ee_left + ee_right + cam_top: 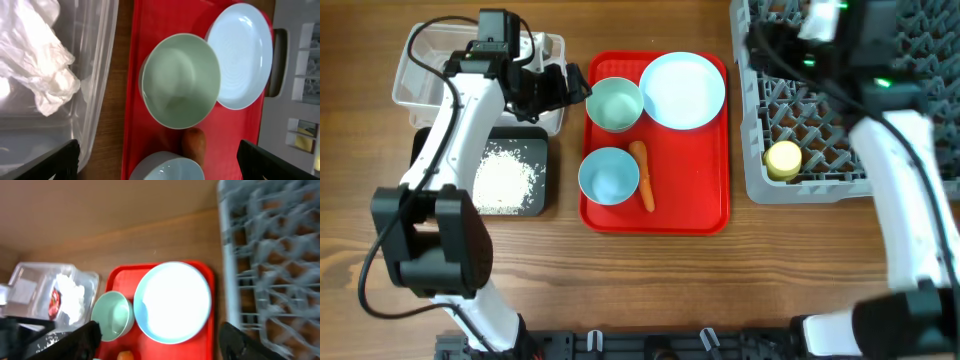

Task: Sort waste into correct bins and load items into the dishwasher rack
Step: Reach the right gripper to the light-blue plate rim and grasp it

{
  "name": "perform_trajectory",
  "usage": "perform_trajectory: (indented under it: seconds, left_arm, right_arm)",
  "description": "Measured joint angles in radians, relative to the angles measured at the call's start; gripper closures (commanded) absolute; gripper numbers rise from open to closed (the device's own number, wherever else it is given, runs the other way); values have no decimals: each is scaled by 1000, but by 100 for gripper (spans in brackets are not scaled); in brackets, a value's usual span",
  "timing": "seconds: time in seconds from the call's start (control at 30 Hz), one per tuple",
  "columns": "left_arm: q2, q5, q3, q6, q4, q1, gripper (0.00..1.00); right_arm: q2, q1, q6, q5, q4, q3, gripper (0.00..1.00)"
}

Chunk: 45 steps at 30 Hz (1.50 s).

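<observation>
Left claw [582, 88] spread wide, grasping nothing, hovering at left edge of red tray [700, 200] just beside far pale green bowl [616, 103]. Behind it, clear tub [405, 85] at far left of bench [620, 280], holding crumpled white tissue [42, 75] and red wrapper [54, 302]. Nearer, black tray [538, 175] with loose rice [505, 180]. On red tray: far bowl touching light blue plate [682, 90] to its right; second, bluer bowl [609, 177] nearer, orange carrot [642, 175] lying just right of it. Right claw [160, 342] parted, empty, held high over far part of grey rack [820, 185] at right. Yellow cup [783, 159] sitting in rack's near-left part.
</observation>
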Motion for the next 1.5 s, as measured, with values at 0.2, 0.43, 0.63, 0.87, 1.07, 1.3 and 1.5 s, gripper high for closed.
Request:
perform_trajectory:
  seconds: [0.2,0.43,0.63,0.87,1.07,1.3,1.5]
  left_arm:
    - [-170,-114,23,-13,3,-1,0]
    - [-348,-335,60,-79,5,-33,0]
    - [-298,-397,59,-97,1,-39,0]
    - [-279,-406,57,-97,-5,-39,0]
    - [-279,-406,57,-97,-7,-39,0]
    - [-279,-406,57,-97,-10,-39,0]
    - [-279,-406,57,-97,-10,-39,0]
  right_arm:
    - [201,61,42,20,72,0,34]
    - [345,114,93,93,79,0,36]
    - [422,164,113,142,10,-1,36]
    - [468,176,131,169,-34,-2,44]
    - [474,176,142,189,-34,-7,53]
    - [505,176,142,198,-67,-11,60]
    - [510,176,143,217,-54,-18,75]
